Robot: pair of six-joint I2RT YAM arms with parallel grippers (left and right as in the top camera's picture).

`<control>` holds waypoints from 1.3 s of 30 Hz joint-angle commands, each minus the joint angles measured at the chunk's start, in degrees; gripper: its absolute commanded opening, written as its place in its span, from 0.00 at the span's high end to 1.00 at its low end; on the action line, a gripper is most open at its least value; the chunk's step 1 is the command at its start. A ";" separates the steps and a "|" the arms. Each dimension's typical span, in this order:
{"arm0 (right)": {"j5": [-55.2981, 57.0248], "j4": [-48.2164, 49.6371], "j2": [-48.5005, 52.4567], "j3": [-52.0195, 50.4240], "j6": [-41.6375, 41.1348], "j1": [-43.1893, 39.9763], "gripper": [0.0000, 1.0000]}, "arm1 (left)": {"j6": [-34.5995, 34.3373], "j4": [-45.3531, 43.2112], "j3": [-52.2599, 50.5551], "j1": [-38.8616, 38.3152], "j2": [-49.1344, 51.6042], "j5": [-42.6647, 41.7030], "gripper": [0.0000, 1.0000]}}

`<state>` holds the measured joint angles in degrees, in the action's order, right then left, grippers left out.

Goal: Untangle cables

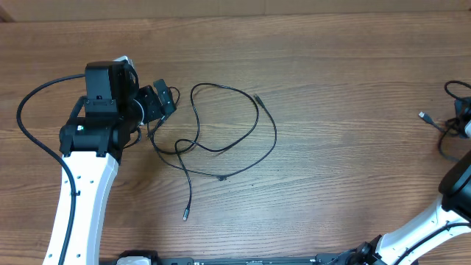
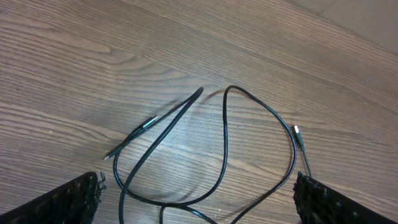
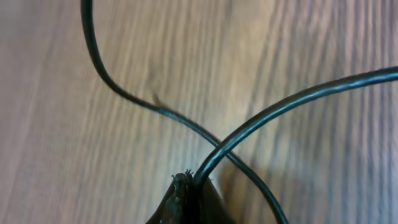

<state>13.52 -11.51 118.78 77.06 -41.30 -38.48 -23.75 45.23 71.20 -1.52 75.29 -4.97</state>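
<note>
Hovering spread wide, left end effector (image 2: 200,202) straddles the looped cables (image 1: 221,132) on the table (image 1: 331,59). Far right of them, right end effector (image 3: 188,200) pinches a separate cable (image 3: 298,98). Judged: separating underway; next, right must let go of its cable.

over at the right edge the overhead picture cuts off the right gripper (image 1: 466,110) and part of the cable (image 1: 434,125) it holds. its own wrist view is a close blur, the cable's ends running out of frame. the left gripper (image 2: 199,211) shows only its fingers (image 2: 59,202) — clipped at the bottom corners.
</note>
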 commanded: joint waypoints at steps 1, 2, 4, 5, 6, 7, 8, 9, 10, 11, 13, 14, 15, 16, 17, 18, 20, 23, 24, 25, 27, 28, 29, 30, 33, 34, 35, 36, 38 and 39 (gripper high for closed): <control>1.42 1.33 0.66 -0.11 2.62 0.15 0.96 | 1.05 -0.02 1.20 0.00 0.37 -0.59 0.01; 1.44 1.20 0.66 -0.11 2.62 0.15 0.96 | 1.05 -0.02 1.20 0.00 0.37 -0.57 0.00; 1.42 0.59 0.66 -0.11 2.62 0.15 0.96 | 1.05 -0.02 1.20 0.00 0.37 -0.57 0.00; 1.42 -0.02 0.66 -0.11 2.62 0.15 0.91 | 1.05 -0.02 1.20 0.00 0.35 -0.57 0.00; 1.40 -0.50 0.66 -0.11 2.60 0.15 0.75 | 1.05 0.00 1.20 0.00 0.35 -0.57 0.00; 1.40 -1.03 0.66 -0.11 2.62 0.15 0.66 | 1.05 -0.02 1.20 0.00 0.37 -0.57 0.00; 1.40 -1.57 0.66 -0.11 2.62 0.15 0.51 | 1.05 -0.02 1.20 0.00 0.37 -0.59 0.01; 1.40 -2.40 0.66 -0.11 2.62 0.15 0.36 | 1.05 -0.02 1.20 0.00 0.37 -0.59 0.00; 1.40 -3.32 0.66 -0.11 2.62 0.15 0.29 | 1.05 -0.02 1.20 0.00 0.37 -0.59 0.00; 1.38 -3.74 0.66 -0.11 2.62 0.15 0.25 | 1.05 0.00 1.20 0.00 0.37 -0.59 0.00; 0.76 -5.03 0.66 -0.11 2.84 0.15 0.13 | 1.05 -0.02 1.20 0.00 0.37 -0.59 0.00; -1.22 -5.62 0.57 -0.11 4.74 0.15 0.08 | 1.05 0.00 1.20 0.00 0.35 -0.59 0.01; -2.78 -6.01 0.37 -0.11 6.27 0.15 0.05 | 1.05 -0.02 1.20 0.00 0.37 -0.59 0.00; -4.24 -7.39 -0.24 -0.07 7.32 0.15 0.04 | 1.07 0.00 1.20 0.00 0.37 -0.59 0.00; -4.22 -8.22 -0.59 -0.07 7.32 0.17 0.04 | 1.05 -0.02 1.20 0.00 0.37 -0.59 0.00; -4.22 -9.64 -1.42 -0.07 7.32 0.22 0.04 | 1.05 -0.02 1.20 0.00 0.37 -0.57 0.00; -4.22 -11.65 -3.17 -0.07 7.32 0.22 0.03 | 1.05 -0.02 1.20 0.00 0.35 -0.59 0.00; -5.01 -15.78 -7.54 -0.07 7.32 0.22 0.03 | 1.05 -0.02 1.20 0.00 0.37 -0.59 0.00; -6.43 -17.18 -9.31 -0.07 7.32 0.22 0.03 | 1.05 -0.02 1.20 0.00 0.37 -0.59 0.00; -9.35 -18.51 -11.61 -0.07 7.32 0.22 0.03 | 1.05 -0.02 1.20 0.00 0.37 -0.57 0.00; -13.40 -19.34 -14.29 -0.07 7.34 0.22 0.04 | 1.07 -0.02 1.20 0.00 0.37 -0.59 0.00; -15.34 -19.67 -15.56 -0.07 7.34 0.26 0.04 | 1.05 0.00 1.20 0.00 0.37 -0.59 0.00; -17.20 -20.24 -17.03 -0.07 7.34 0.31 0.04 | 1.05 -0.02 1.20 -0.02 0.37 -0.59 0.00; -18.56 -20.65 -18.16 -0.07 7.37 0.48 0.05 | 1.05 -0.02 1.20 0.00 0.37 -0.59 0.00; -21.03 -22.71 -22.77 -0.07 9.66 2.45 0.05 | 1.05 -0.02 1.20 0.00 0.35 -0.59 0.00; -21.11 -23.06 -23.39 -0.07 10.23 2.99 0.05 | 1.05 -0.02 1.20 0.00 0.37 -0.59 0.00; -21.11 -23.82 -24.37 -0.07 11.17 4.02 0.05 | 1.05 -0.02 1.20 0.00 0.37 -0.57 0.00; -21.05 -24.87 -25.42 -0.07 11.89 5.42 0.03 | 1.05 -0.02 1.20 0.00 0.37 -0.57 0.00; -20.22 -27.34 -26.93 -0.07 12.09 8.63 0.02 | 1.07 0.00 1.20 0.02 0.37 -0.57 0.00; -19.80 -28.46 -27.34 -0.07 12.22 10.25 0.02 | 1.05 -0.02 1.20 -0.02 0.37 -0.59 0.00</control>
<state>-5.61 -38.09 94.11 76.84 -31.31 -32.67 -23.75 45.23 71.20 -1.52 75.29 -4.97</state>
